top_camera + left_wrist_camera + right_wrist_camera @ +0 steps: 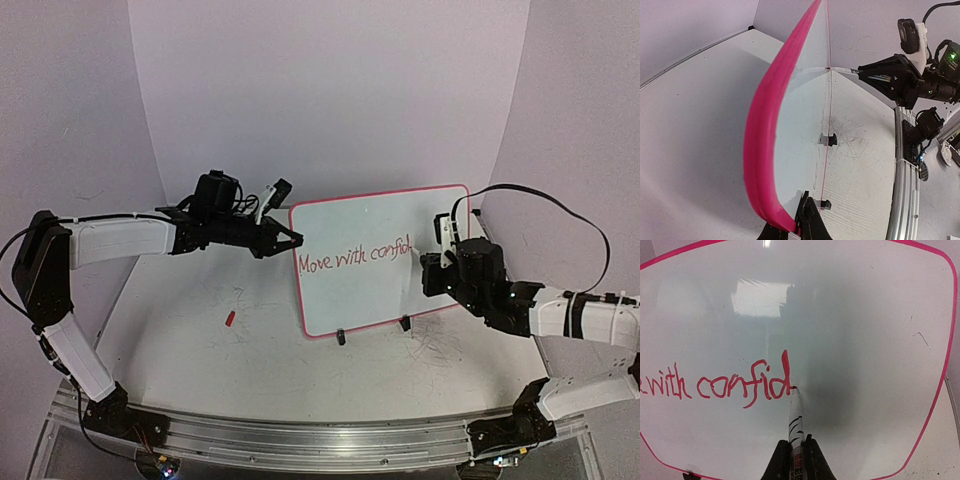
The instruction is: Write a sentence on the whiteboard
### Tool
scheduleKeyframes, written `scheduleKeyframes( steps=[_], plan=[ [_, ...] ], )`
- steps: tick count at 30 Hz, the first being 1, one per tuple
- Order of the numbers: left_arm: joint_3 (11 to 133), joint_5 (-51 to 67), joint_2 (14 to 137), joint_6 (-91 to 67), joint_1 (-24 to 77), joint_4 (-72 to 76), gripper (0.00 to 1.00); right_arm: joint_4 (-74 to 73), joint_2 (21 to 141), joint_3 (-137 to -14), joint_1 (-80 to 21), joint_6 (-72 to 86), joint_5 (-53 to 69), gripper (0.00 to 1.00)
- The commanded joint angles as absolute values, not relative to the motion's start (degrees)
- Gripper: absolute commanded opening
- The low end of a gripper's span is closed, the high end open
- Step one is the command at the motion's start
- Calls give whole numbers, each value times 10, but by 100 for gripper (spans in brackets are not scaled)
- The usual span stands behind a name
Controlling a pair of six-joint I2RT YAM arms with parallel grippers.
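I see the board (380, 215) standing upright on the worktop (200, 350), a touch toward 3 o'clock from the middle of the top view, its face turned to the arms. It is a glossy white panel with a thin red rim and rounded corners, propped on two small black feet (340, 337) along its bottom edge. A pale patch of reflected light sits high on its face in the right wrist view.

The sentence (352, 259) runs across the middle in thin red handwriting and reads "Move with confid".

My left pincer (797, 220) comes in from 9 o'clock and is clamped on the board's left rim. My right pincer (797, 445) reaches in from 3 o'clock, closed on a marker (796, 415) whose tip touches the board at the foot of the "d", on its 3 o'clock side.

The worktop is white and scuffed. Grey scribbles (440, 350) mark it at 5 o'clock from the board, and a small red bit (229, 319) lies well apart at 8 o'clock. A metal rail (320, 440) carrying the arm bases runs along the 6 o'clock edge. Plain pale walls (330, 90) close the worktop in at 9, 12 and 3 o'clock.
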State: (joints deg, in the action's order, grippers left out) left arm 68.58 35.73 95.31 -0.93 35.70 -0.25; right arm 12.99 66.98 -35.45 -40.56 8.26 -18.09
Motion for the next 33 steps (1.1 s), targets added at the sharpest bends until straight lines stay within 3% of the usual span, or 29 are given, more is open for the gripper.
scheduleKeyframes(
  steps=[1, 33],
  plan=[
    [686, 260, 956, 68, 356, -44, 0, 140, 673, -372, -401, 91, -220, 0],
    [687, 257, 955, 69, 357, -46, 0, 142, 669, -354, -401, 100, -166, 0]
  ],
)
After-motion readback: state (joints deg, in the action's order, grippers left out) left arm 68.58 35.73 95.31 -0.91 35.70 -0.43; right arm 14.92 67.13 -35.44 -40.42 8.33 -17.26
